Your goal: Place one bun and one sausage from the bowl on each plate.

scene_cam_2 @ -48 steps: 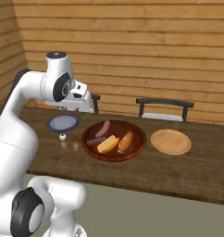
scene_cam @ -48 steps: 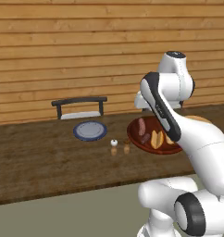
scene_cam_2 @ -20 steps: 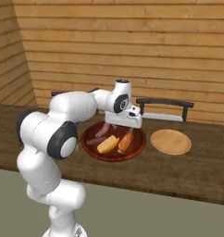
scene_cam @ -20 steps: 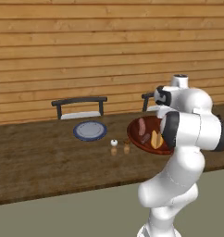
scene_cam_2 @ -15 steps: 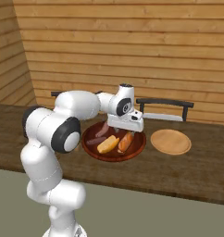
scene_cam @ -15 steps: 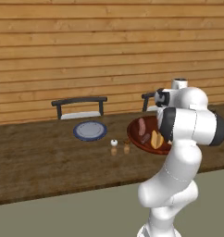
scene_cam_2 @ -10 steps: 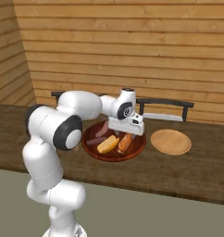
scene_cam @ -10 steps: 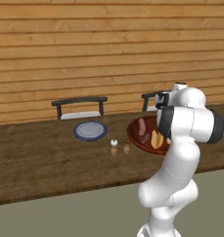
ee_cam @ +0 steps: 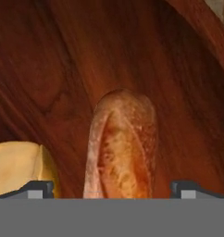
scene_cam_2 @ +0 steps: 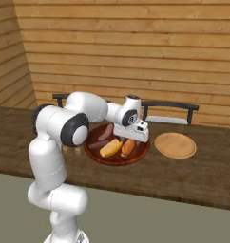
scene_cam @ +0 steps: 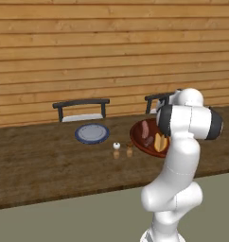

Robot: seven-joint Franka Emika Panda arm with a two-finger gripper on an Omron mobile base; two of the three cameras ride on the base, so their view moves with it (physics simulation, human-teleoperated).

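- The bowl (scene_cam_2: 116, 156), dark reddish-brown, sits at the centre of the right base view on the wooden bench (scene_cam_2: 202, 175), with the tan-orange plate (scene_cam_2: 175, 144) just to its right in that frame.
- In the left base view the bowl (scene_cam: 139, 139) is right of centre, partly behind the arm; the blue-grey plate (scene_cam: 92, 133) lies well apart to its left, with two small shakers (scene_cam: 116, 146) between them.
- Inside the bowl lie a dark sausage (scene_cam_2: 106, 131) toward the back, a yellow bun (scene_cam_2: 110, 148) at the front, and an orange-brown piece (scene_cam_2: 128, 146) beside it.
- The claw (scene_cam_2: 132, 138) hangs low over the bowl, right above that orange-brown piece.
- In the hand view the orange-brown piece (ee_cam: 123, 143) runs lengthwise up the middle of the frame, and the two fingertips (ee_cam: 36, 189) are spread wide, one on each side of it, holding nothing.
- Whether this piece is a bun or a sausage I cannot tell for sure; its split, crusty top suggests a bun.
- The step in hand looks like the grasp, so the claw should drop straight down with the piece centred, close across its narrow width, and stay clear of the yellow bun (ee_cam: 21, 169) at lower left.
- Both plates look bare, so the task seems barely begun.
- No brand, label or writing is readable anywhere.
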